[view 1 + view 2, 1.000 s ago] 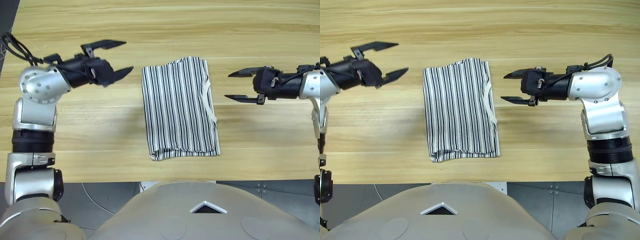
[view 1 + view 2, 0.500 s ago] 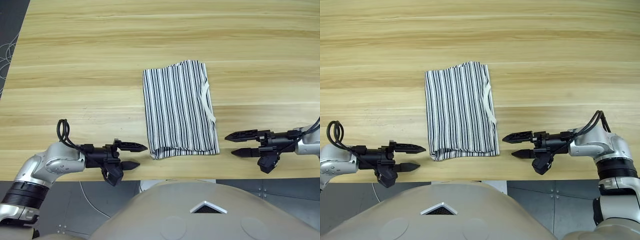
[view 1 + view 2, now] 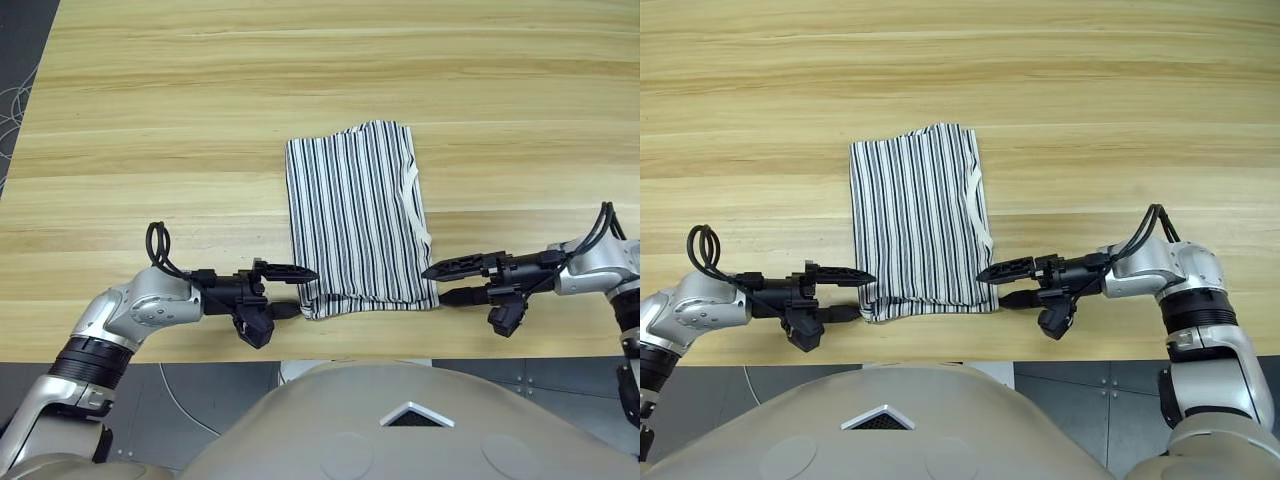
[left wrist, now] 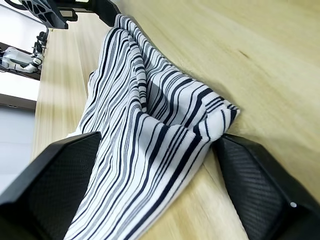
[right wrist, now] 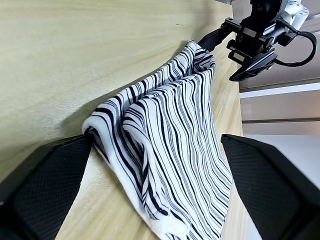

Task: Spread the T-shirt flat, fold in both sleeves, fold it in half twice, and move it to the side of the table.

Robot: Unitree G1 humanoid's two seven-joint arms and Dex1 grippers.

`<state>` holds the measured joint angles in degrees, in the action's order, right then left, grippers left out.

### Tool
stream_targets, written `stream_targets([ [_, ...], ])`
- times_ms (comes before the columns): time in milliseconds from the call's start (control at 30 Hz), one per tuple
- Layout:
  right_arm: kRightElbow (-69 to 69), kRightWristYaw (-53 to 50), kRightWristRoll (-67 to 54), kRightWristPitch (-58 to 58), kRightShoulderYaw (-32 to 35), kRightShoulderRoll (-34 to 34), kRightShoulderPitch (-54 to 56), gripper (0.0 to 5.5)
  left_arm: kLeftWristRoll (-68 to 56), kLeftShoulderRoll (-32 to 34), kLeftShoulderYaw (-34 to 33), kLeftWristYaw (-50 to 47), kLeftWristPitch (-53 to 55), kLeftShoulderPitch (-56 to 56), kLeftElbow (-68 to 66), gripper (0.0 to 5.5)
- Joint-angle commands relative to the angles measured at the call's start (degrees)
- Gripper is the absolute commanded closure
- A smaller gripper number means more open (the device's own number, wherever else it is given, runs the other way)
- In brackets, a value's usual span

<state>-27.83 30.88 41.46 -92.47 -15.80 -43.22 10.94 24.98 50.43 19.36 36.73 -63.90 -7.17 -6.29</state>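
Note:
The striped T-shirt [image 3: 358, 215] lies folded into a narrow rectangle in the middle of the wooden table [image 3: 200, 120], its collar edge facing right. My left gripper [image 3: 298, 291] is open at the shirt's near left corner, low over the table. My right gripper [image 3: 441, 283] is open at the near right corner. In the left wrist view the corner fabric [image 4: 150, 125] sits between the two fingers [image 4: 50, 190]. The right wrist view likewise has the shirt's corner [image 5: 150, 130] lying between its open fingers [image 5: 45, 185].
The table's near edge [image 3: 400, 352] runs just on my side of both grippers. Bare wood lies to the left, right and far side of the shirt. Dark floor [image 3: 20, 60] shows past the table's left edge.
Both arms have come down from beside the shirt's far half to the near edge, then moved inward until their open fingers straddle the near corners. The shirt has not moved.

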Motion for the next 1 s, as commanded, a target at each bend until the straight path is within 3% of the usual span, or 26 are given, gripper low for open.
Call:
stream_targets([
  [33,-0.8,-0.1,7.0,2.6,-2.5,1.6,0.5,0.77,3.5,-1.0,2.2,-0.6,-0.1,1.1,-2.6,1.34],
  [600,0.3,-9.4,15.5,9.0,-10.6,3.1,3.7,0.77,10.3,-2.1,5.8,-8.5,-3.0,5.4,-12.0,1.34],
  [967,-1.8,-16.7,20.1,14.6,-15.6,-0.6,6.1,0.77,10.7,-1.6,6.5,-9.7,-2.5,6.2,-12.0,1.34],
  [1000,-2.0,-16.6,20.0,14.7,-16.3,-0.8,6.3,0.96,10.7,-1.6,6.6,-9.6,-2.5,6.4,-12.1,1.31],
])
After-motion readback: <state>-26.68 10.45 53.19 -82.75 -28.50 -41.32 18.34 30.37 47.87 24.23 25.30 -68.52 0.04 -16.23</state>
